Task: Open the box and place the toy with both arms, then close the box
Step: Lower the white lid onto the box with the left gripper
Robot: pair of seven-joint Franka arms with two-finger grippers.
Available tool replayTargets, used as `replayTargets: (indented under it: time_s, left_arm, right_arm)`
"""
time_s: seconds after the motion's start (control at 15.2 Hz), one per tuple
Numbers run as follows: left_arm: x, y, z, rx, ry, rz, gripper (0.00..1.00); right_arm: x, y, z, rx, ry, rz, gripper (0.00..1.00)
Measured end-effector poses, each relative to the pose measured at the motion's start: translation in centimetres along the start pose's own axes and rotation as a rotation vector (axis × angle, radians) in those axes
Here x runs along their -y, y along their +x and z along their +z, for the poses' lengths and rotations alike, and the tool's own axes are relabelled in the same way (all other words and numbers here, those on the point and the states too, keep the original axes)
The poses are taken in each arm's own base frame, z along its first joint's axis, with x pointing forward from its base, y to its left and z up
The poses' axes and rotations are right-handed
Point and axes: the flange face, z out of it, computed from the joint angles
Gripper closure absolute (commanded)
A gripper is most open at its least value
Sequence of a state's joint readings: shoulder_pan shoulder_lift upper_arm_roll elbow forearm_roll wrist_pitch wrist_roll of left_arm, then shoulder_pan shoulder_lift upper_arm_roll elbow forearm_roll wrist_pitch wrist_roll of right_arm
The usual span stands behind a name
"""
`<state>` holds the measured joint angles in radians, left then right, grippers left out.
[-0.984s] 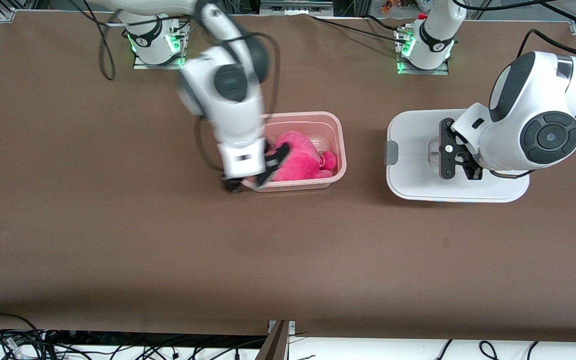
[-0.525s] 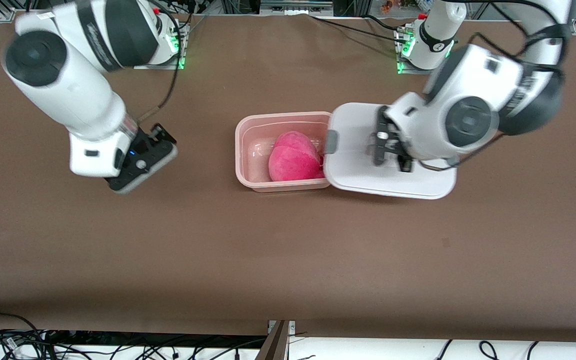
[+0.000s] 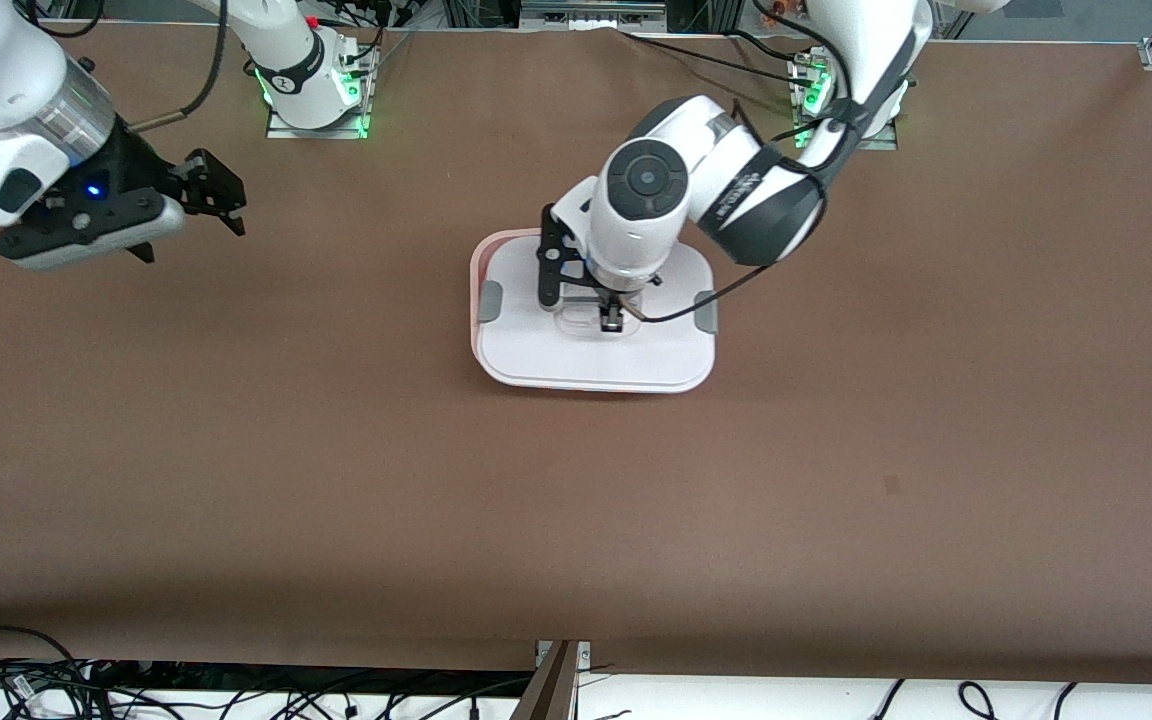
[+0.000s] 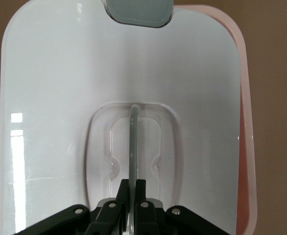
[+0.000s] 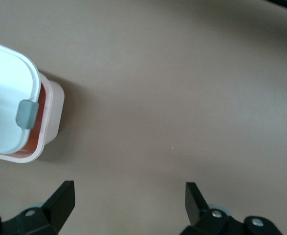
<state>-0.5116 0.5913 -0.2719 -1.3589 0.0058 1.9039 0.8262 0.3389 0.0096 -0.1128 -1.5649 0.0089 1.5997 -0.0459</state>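
Brown worktop (image 3: 236,450) with cables along its front edge. Right end effector (image 3: 204,195), fingers spread wide and holding nothing, hangs over bare surface toward the right arm's end, well apart from the box (image 3: 477,300). At centre, the white lid (image 3: 556,355) hangs slightly askew just above the box, a pink rim showing; the left end effector (image 3: 610,318) pinches the lid's clear handle (image 4: 133,142). The toy is not visible.

Glossy white plastic lid (image 3: 596,350); table (image 3: 336,450) covering matt, perhaps cloth.
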Motion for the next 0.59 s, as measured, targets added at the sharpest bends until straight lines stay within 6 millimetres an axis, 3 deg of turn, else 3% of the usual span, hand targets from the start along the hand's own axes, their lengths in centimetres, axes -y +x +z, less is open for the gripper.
replayTargets:
  time_s: [0.2,0.39,0.59]
  left_arm:
    - [-1.0,1.5,1.9,0.008,-0.015,0.008,1.0]
    - [-0.7,1.2,2.6,0.016,-0.021,0.001,1.0]
    - [-0.8,1.4,3.2,0.022,-0.029,0.004,1.0]
  right_arm:
    - [-4.3,-2.8,1.4,0.002,0.008,0.098,0.0]
    - [-8.7,-3.2,2.4,0.004,0.005,0.118,0.0]
    - [-10.1,-3.2,2.6,0.002,0.001,0.105,0.0]
